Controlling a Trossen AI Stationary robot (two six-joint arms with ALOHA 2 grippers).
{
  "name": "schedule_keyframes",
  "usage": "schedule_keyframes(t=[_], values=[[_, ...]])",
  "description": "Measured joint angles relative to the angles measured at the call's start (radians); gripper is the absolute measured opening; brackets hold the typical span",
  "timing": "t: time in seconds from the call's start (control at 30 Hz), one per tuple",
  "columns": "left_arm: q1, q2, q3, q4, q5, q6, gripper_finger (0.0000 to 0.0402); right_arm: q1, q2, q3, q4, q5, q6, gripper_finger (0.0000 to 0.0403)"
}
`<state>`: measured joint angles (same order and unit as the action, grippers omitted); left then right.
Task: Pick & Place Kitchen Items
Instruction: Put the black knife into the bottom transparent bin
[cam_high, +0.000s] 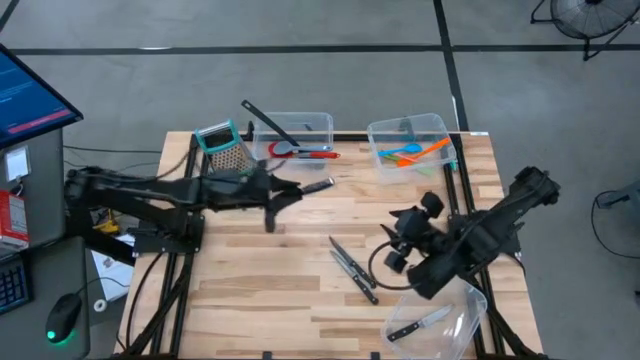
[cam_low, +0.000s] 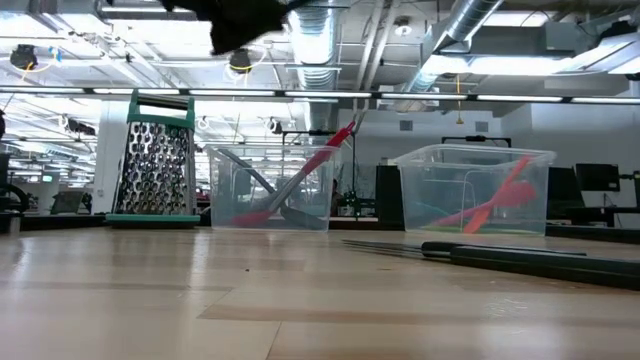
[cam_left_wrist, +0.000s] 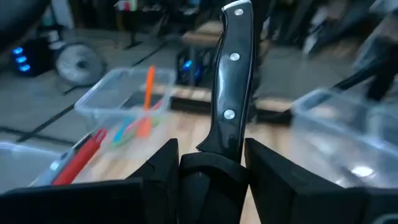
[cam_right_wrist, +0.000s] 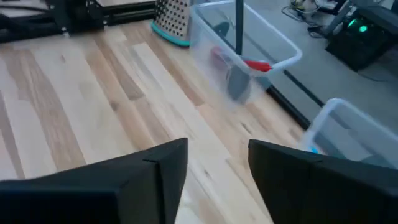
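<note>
Left gripper (cam_left_wrist: 211, 163) holds a knife (cam_left_wrist: 231, 81) in the air near the grater (cam_high: 225, 147); right gripper (cam_right_wrist: 217, 163) hangs parted and empty; two knives (cam_high: 352, 267) lie on the table, utensils already binned

We see a black-handled knife (cam_left_wrist: 233, 81) clamped upright, riveted handle outermost; two more knives (cam_high: 352, 268) lie close together on the bare wood, another (cam_high: 420, 324) rests in the tipped near bin; the red-headed spatula (cam_high: 300, 152) and black ladle (cam_high: 268, 121) lean in one far bin, orange, blue and green utensils (cam_high: 410, 153) fill the other
</note>
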<state>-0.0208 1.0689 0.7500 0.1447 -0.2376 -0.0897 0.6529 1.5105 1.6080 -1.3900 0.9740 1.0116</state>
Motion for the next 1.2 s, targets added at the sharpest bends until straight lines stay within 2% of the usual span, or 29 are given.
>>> schedule_keyframes(t=[0.13, 0.3, 0.4, 0.53, 0.63, 0.83, 1.07, 1.13, 1.2], values=[[0.0, -0.122, -0.039, 0.023, 0.035, -0.015, 0.0122, -0.037, 0.0, -0.105, 0.224, 0.042, -0.109, 0.0197], [0.0, -0.2, -0.081, 0.076, 0.07, -0.047, 0.0122, -0.11, 0.001, -0.185, 0.639, 0.074, -0.438, 0.0246], [-0.004, -0.203, -0.096, 0.107, 0.071, -0.047, 0.0122, -0.171, 0.0, -0.209, 0.903, 0.04, -0.649, 0.0262], [-0.004, -0.182, -0.126, 0.179, 0.074, -0.047, 0.0122, -0.265, 0.0, -0.255, 1.248, -0.095, -0.881, 0.0266], [-0.004, -0.166, -0.141, 0.208, 0.089, -0.047, 0.0122, -0.328, 0.0, -0.255, 1.341, -0.214, -0.949, 0.0266], [-0.004, -0.158, -0.142, 0.254, 0.096, -0.028, 0.0122, -0.419, 0.0, -0.257, 1.375, -0.404, -0.959, 0.0266], [-0.004, -0.155, -0.142, 0.333, 0.113, -0.013, 0.0122, -0.473, 0.046, -0.261, 1.495, -0.516, -1.004, 0.0266], [-0.004, -0.148, -0.142, 0.34, 0.113, -0.012, 0.0122, -0.488, 0.083, -0.25, 1.6, -0.555, -1.031, 0.0266], [-0.004, -0.145, -0.142, 0.345, 0.113, -0.012, 0.0122, -0.499, 0.106, -0.257, 1.627, -0.56, -1.047, 0.0266]])
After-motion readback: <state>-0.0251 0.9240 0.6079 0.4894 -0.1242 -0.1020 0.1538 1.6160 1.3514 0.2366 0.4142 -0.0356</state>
